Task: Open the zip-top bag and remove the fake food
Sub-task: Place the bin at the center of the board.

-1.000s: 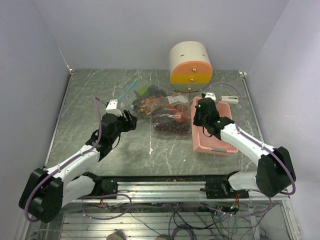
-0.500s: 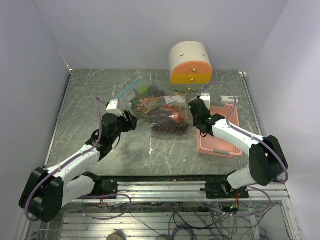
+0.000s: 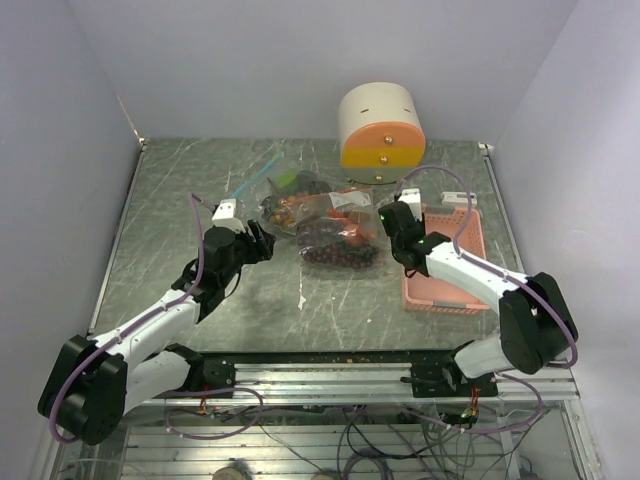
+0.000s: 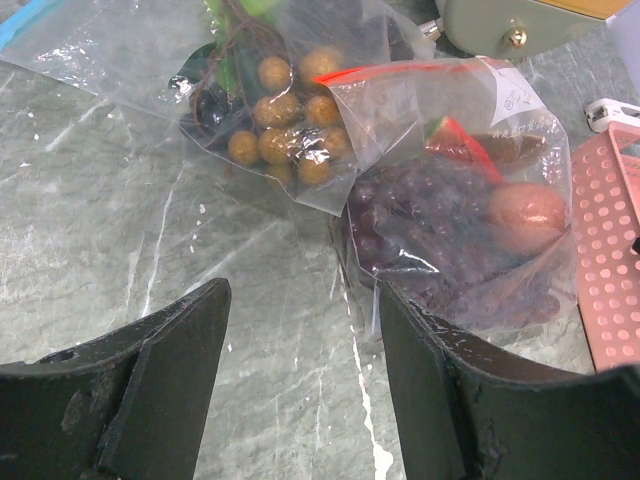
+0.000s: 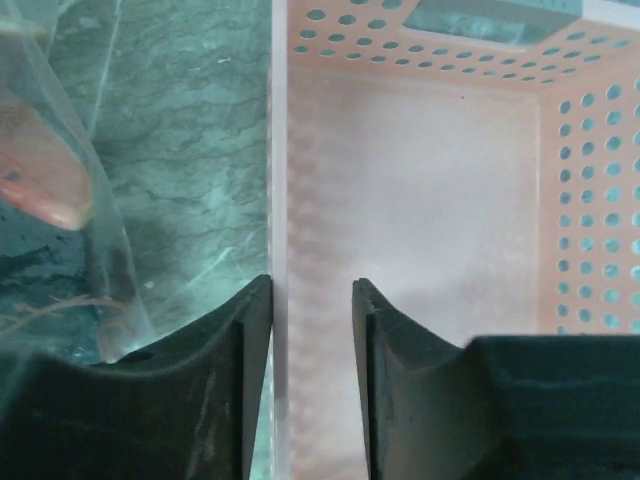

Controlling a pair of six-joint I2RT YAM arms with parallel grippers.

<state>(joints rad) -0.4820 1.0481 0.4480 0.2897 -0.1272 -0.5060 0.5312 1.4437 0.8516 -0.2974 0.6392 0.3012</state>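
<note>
Two bags lie side by side on the tabletop (image 4: 100, 220) just ahead of the left claw (image 3: 264, 239), which hangs spread wide and holds nothing. Directly ahead of it is a blue-seal bag (image 4: 120, 50) with tan grapes (image 4: 285, 125). Ahead and to its right is a red-seal bag (image 4: 470, 130) holding purple grapes (image 4: 420, 240) and a red fruit (image 4: 525, 210). All the fake food is inside the film, and the red seal (image 4: 400, 70) looks shut, so by my reading the opening step has not begun. The right claw (image 5: 312, 285) is narrowly parted astride the left wall of the basket (image 5: 430, 200), its gap wider than that wall, so it pinches nothing. The red-seal bag sits just to its left. I judge this a positioning step, with the basket placed beside the bags to take the food. Next, the right claw should move the basket further right, away from the bags, and only then swing left to one lip of the red seal. The left claw should reach forward and right to the other lip. Both then need a firm pinch on thin, slippery film before pulling apart.
</note>
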